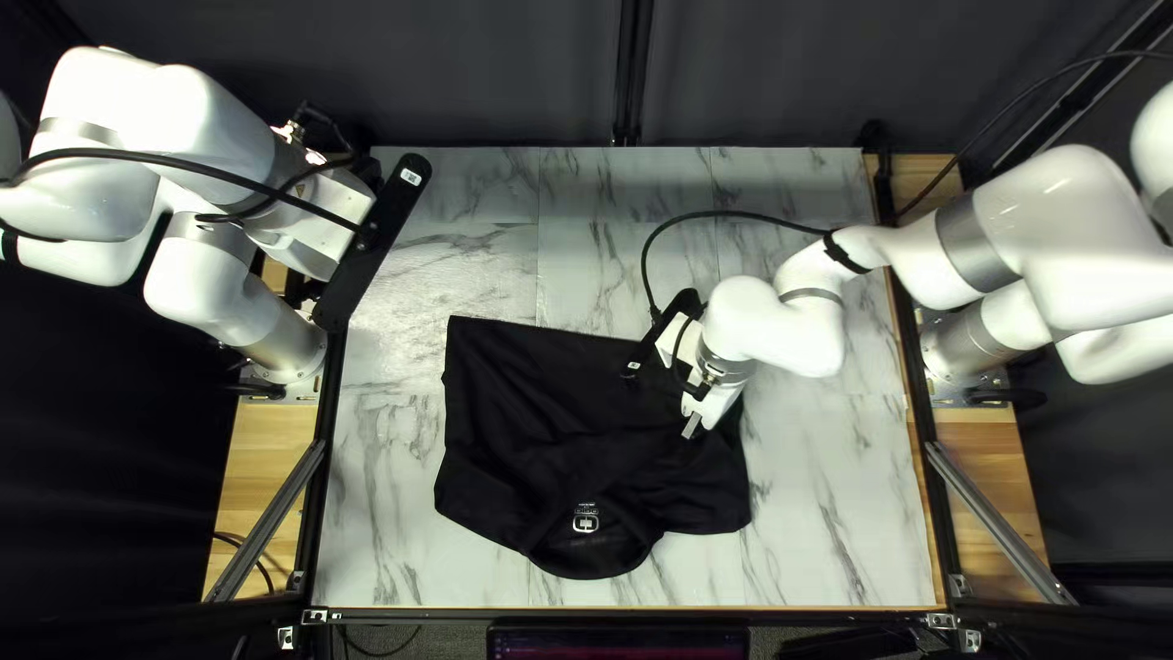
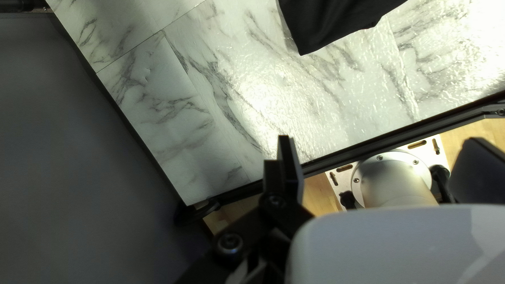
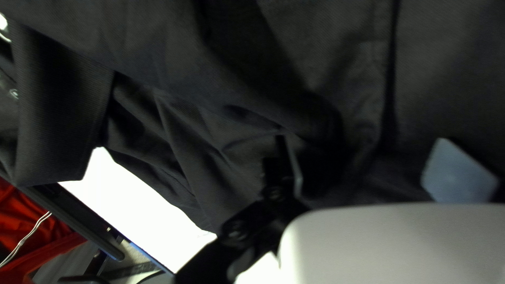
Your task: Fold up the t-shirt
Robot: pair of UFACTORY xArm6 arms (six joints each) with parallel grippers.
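Note:
A black t-shirt (image 1: 538,403) lies across the table, collar toward the near edge, one side bunched in folds. Over its right part hangs my right gripper (image 1: 693,424). My left gripper (image 1: 320,220) is raised above the table's far left corner, away from the cloth. In the left wrist view my left gripper (image 2: 376,140) stands open, nothing between its fingers, with a corner of the shirt (image 2: 336,23) far ahead. In the right wrist view my right gripper (image 3: 361,140) is open close above the shirt (image 3: 221,68); whether its tips touch cloth is unclear.
Bare marble-patterned tabletop (image 1: 477,208) surrounds the shirt. A black frame rail (image 2: 368,142) runs along the edge beside my left arm's base (image 2: 394,184). A monitor (image 1: 617,642) stands beyond the near edge. Red cloth (image 3: 31,226) shows past that edge.

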